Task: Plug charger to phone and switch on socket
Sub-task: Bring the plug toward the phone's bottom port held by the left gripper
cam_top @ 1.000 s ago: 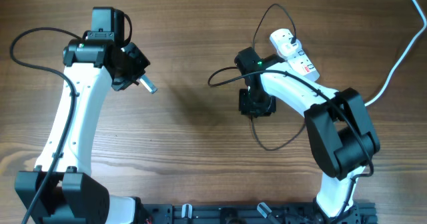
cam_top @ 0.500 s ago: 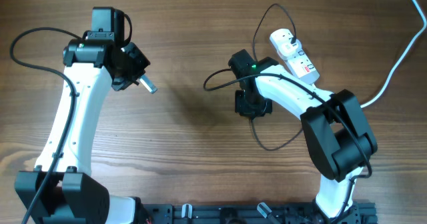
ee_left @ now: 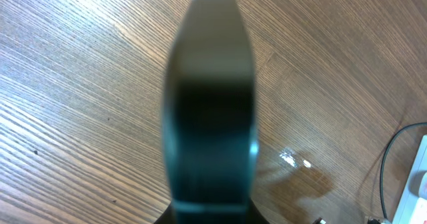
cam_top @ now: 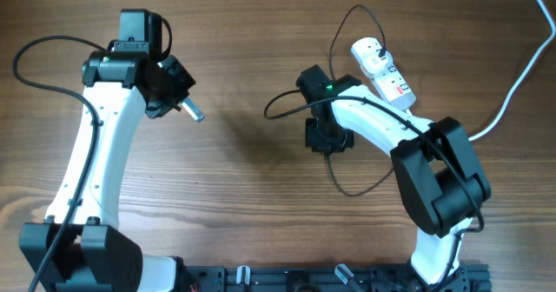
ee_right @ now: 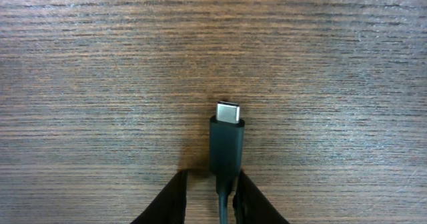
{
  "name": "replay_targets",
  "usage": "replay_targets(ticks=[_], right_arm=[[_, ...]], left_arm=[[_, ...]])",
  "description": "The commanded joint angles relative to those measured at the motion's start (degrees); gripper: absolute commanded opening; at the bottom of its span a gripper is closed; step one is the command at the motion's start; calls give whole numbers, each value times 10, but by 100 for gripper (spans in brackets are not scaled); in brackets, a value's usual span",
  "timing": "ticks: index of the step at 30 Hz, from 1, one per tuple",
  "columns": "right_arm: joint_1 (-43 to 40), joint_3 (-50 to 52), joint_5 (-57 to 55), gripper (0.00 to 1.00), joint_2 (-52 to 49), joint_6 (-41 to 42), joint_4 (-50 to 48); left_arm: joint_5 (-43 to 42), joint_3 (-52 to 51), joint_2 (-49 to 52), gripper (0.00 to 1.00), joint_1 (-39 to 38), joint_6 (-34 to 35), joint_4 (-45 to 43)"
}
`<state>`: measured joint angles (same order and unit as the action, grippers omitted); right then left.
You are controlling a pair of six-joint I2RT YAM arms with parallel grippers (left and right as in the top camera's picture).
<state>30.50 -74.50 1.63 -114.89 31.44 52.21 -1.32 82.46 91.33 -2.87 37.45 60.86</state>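
My left gripper (cam_top: 180,106) is shut on the phone (cam_top: 193,113) and holds it edge-on above the table at the left. In the left wrist view the phone (ee_left: 210,117) is a blurred dark and teal slab filling the centre. My right gripper (cam_top: 328,141) is closing on the charger (cam_top: 291,101), just behind its connector tip. In the right wrist view the tip (ee_right: 227,141) points away from my fingers (ee_right: 212,191), its metal plug bare, close over the wood. The thin black cable loops up to the socket (cam_top: 385,69), a white power strip at the back right.
The strip's thick white cord (cam_top: 521,75) runs off to the right edge. The black cable (cam_top: 356,188) also loops down in front of the right arm. The strip's edge (ee_left: 420,181) and the cable (ee_left: 385,171) show at the right of the left wrist view.
My right gripper has shifted slightly left, and the cable's left loop moved left with it. The left arm and phone have not moved.
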Motion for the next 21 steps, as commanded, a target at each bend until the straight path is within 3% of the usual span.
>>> replay_targets(ticks=[1,7,10,14,21], right_arm=[[1,10,-18,24,-10,0,-6],[0,10,-21,19,-10,-1,-8],[0,5,-20,5,-9,2,-9],[0,-23,-17,4,-2,0,7],[0,-47,145,4,121,-107,26]], left_arm=[[9,0,0,4,1,8,-3],[9,0,0,4,1,8,-3],[2,0,0,4,1,8,-4],[-45,0,0,4,1,-13,-21],[-310,0,0,4,1,-135,-105]])
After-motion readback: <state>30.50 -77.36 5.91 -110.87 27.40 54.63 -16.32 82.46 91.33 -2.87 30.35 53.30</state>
